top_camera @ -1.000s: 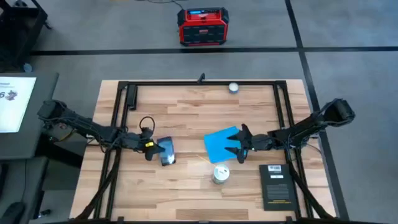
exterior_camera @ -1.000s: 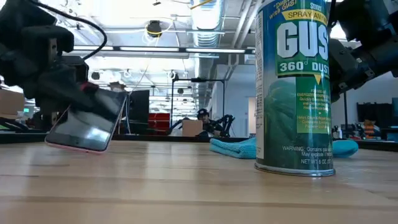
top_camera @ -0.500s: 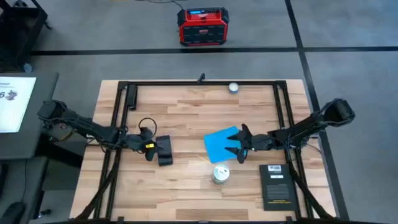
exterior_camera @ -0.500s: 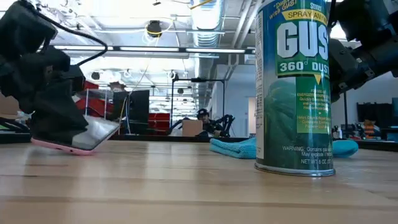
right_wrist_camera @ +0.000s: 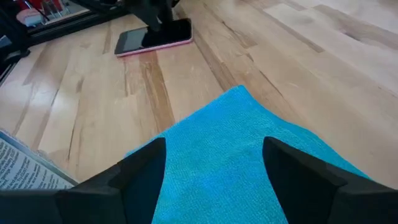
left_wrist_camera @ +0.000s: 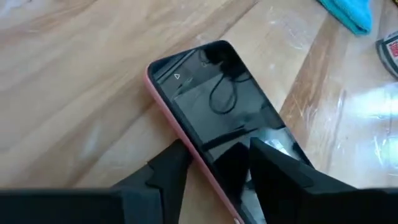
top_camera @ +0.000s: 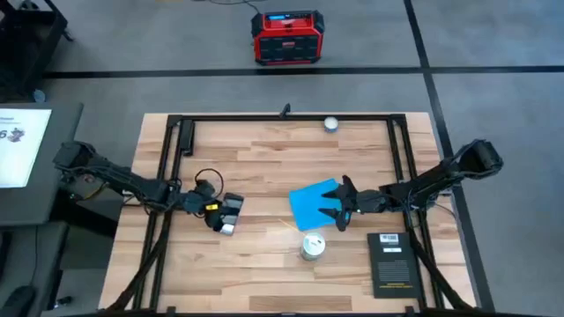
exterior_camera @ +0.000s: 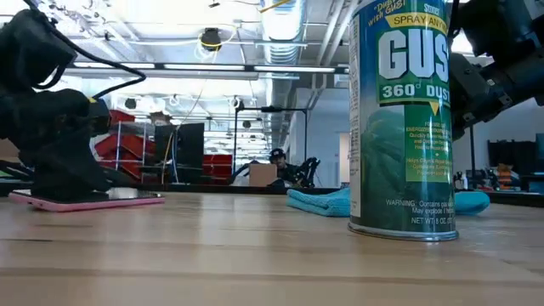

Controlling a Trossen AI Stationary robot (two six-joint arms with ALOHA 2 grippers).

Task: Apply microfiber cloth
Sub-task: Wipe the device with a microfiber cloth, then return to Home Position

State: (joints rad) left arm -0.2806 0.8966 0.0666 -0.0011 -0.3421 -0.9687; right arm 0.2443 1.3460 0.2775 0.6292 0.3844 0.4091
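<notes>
The left gripper [left_wrist_camera: 214, 165] has its two dark fingers [left_wrist_camera: 169, 169] set on either side of the phone [left_wrist_camera: 217, 112], one against its pink edge and the other over the black screen, but they do not pinch the phone's near end while it lies flat, screen up, on the wooden desk [top_camera: 264, 158]. In the low view the phone [exterior_camera: 85, 200] rests level on the boards under the left gripper [exterior_camera: 64, 166]. From above, that gripper [top_camera: 220, 214] sits on the left half of the desk at the end of its outstretched arm, with a loop of black cable just behind it. The right gripper [right_wrist_camera: 211, 168] has its fingers [right_wrist_camera: 140, 171] spread wide apart, hovering low over the microfiber cloth [right_wrist_camera: 242, 155] without pinching it; blue cloth shows between the two fingers. From above, the microfiber cloth [top_camera: 313, 202] lies flat near the middle of the desk, right of the phone and well apart from it, with the right gripper [top_camera: 339, 204] over its right edge. A dust spray can [top_camera: 312, 246] stands upright just in front of the cloth; in the low view the can [exterior_camera: 404, 119] fills the foreground and partly hides the cloth [exterior_camera: 319, 201]. A black booklet [top_camera: 391, 262] with a white label lies at the desk's front right corner. A small round object [top_camera: 330, 124] sits at the far edge of the desk, and a red box [top_camera: 286, 38] stands on the floor beyond.
</notes>
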